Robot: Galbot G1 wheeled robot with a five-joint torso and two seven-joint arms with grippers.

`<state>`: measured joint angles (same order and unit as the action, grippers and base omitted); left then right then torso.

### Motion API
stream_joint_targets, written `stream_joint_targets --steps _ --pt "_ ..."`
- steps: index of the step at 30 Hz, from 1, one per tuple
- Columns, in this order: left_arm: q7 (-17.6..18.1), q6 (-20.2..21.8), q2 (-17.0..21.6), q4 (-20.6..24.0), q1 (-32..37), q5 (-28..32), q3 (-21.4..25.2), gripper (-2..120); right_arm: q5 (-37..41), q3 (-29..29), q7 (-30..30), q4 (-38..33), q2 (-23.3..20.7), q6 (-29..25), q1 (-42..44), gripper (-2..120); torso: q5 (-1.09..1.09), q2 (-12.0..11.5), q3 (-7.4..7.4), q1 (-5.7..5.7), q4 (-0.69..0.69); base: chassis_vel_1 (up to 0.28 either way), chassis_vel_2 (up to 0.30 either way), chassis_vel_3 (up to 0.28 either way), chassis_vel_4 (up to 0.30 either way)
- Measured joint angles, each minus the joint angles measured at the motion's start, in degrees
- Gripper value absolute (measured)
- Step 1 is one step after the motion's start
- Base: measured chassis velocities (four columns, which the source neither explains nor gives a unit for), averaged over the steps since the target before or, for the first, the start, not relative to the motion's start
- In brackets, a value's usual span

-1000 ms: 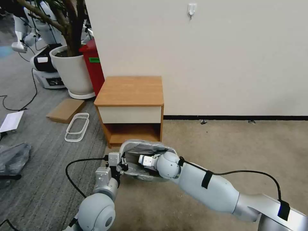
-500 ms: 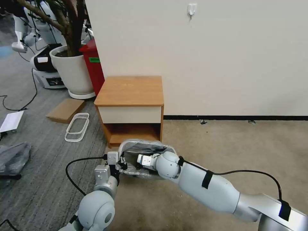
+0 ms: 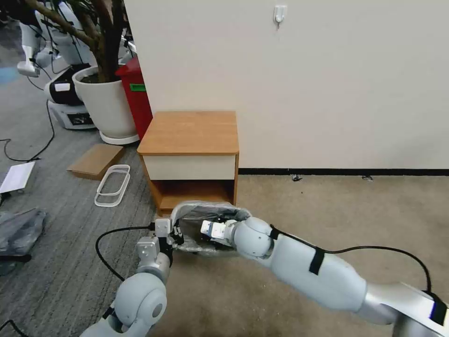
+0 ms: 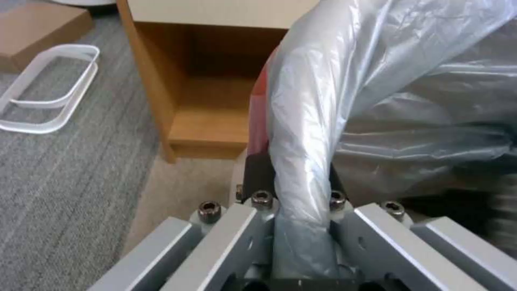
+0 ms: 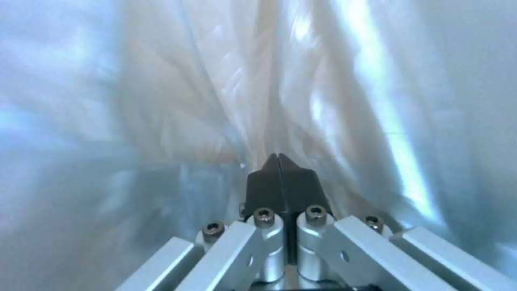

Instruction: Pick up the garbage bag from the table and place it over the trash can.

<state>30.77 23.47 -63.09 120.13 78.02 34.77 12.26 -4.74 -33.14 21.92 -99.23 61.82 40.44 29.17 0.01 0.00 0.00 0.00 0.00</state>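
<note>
The garbage bag (image 3: pixel 206 210) is draped over the trash can (image 4: pixel 257 121) on the floor before the table (image 3: pixel 189 135); left gripper (image 4: pixel 299 194) pinches its rim fold, right gripper (image 5: pixel 281 169) pressed together inside; film looks light, limp, slippery

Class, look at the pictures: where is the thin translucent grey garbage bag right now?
In the head view, the thin translucent grey garbage bag is low on the floor, just before the wooden cabinet's lower shelf, between the left gripper and right gripper.
</note>
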Motion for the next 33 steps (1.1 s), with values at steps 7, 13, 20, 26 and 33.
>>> stream_joint_targets --steps 7,13,20,26,33 --pt "1.6 0.2 0.3 -1.9 -2.3 5.4 -0.9 2 5.6 6.3 -0.6 -11.9 -6.5 -0.1 3.0 0 0.00 0.0 0.00 0.00 0.01 0.000 0.000 0.000 0.000" --pt "7.9 2.6 0.8 -1.6 -5.2 22.0 -1.1 2 12.4 28.0 -3.6 -23.0 -12.0 -7.1 15.6 0 0.02 0.0 0.00 0.00 -0.02 0.000 0.000 0.000 0.000" --pt "13.0 5.8 0.8 -1.0 -6.9 37.3 -0.5 2 18.4 44.2 -26.1 -24.4 -7.7 -23.7 31.0 0 -0.01 0.0 0.00 0.00 0.00 0.000 0.000 0.000 0.000" --pt "15.0 9.6 1.0 -2.8 -7.7 43.0 -0.9 1 18.6 48.3 -36.3 -24.2 -1.6 -33.9 39.9 14 0.00 0.0 0.00 0.00 -0.01 0.000 0.000 0.000 0.000" --pt "16.4 10.1 1.3 -5.3 -8.3 41.7 -3.0 1 18.2 48.7 -38.1 -23.0 2.6 -35.5 41.4 38 -0.01 0.0 0.00 0.00 0.01 0.000 0.000 0.000 0.000"
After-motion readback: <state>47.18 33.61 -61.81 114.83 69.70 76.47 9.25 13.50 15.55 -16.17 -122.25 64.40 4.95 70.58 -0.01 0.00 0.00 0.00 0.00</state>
